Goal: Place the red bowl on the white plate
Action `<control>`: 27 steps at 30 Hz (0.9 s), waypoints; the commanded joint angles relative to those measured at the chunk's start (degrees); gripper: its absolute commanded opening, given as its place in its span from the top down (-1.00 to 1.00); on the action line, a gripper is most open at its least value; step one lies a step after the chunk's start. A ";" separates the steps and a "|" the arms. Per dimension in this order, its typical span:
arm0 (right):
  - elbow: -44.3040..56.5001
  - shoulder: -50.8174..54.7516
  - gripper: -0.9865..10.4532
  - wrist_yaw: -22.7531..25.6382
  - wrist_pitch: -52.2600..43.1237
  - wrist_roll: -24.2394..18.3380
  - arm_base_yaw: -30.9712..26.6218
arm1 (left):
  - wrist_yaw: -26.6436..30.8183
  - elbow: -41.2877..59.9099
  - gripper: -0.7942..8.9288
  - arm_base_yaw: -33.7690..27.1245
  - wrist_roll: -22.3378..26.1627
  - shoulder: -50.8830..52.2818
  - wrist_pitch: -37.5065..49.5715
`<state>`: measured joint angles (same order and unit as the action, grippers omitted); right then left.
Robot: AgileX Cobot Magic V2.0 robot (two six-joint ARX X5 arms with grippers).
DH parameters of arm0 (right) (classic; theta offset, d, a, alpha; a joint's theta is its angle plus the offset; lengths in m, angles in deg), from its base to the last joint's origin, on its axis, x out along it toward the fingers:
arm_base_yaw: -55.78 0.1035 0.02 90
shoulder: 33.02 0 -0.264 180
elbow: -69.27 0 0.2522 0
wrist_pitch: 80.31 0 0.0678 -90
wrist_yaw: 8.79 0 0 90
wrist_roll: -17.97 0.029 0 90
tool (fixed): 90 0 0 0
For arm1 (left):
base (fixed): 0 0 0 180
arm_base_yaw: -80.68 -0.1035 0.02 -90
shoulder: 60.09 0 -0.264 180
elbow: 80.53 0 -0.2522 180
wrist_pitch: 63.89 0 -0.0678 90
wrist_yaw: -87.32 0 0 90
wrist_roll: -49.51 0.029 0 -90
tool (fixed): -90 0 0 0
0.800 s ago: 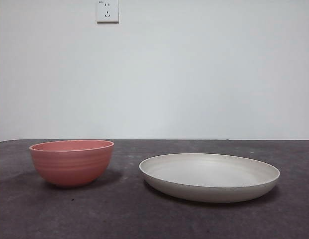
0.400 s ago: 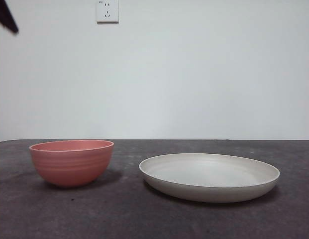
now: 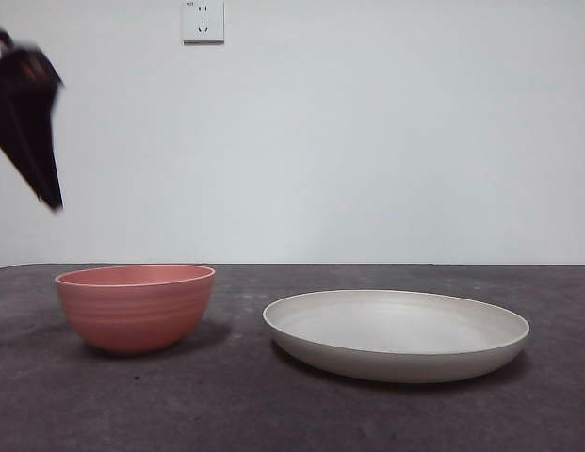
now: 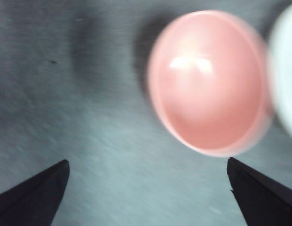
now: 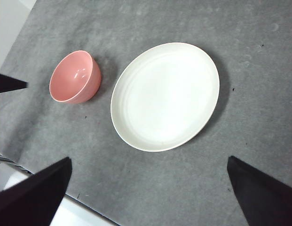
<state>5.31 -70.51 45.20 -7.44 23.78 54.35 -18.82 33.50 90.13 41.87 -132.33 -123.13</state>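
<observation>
Bowl sits untouched beside plate; left end effector, spread wide at upper left, must be lowered around it.

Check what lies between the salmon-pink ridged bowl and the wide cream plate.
Nothing: only bare grey table separates the salmon-pink ridged bowl and the wide cream plate, seen in front and right wrist views.

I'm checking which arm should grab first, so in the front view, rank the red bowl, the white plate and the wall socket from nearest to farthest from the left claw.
From the left claw, open at the upper left of the front view:
1. red bowl, just below it on the table.
2. wall socket, up on the wall; by picture position, depth unclear.
3. white plate, beside the bowl on its far side, farthest.
</observation>
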 commanded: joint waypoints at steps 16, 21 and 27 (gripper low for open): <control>-0.92 -0.20 -0.23 -0.24 -0.17 -0.44 0.17 | 5.88 -10.80 -0.46 6.10 0.07 -20.09 5.77; -0.92 -0.20 -0.23 -0.22 0.55 -0.48 0.17 | 5.92 -11.19 -0.06 6.71 -0.13 -21.57 6.08; -0.92 -0.20 -0.23 -0.22 1.01 -0.48 0.17 | 5.90 -11.19 0.43 6.75 -0.13 -22.01 6.01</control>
<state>5.31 -70.51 45.20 -6.34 23.78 54.35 -13.10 23.47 96.67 41.89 -153.12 -117.47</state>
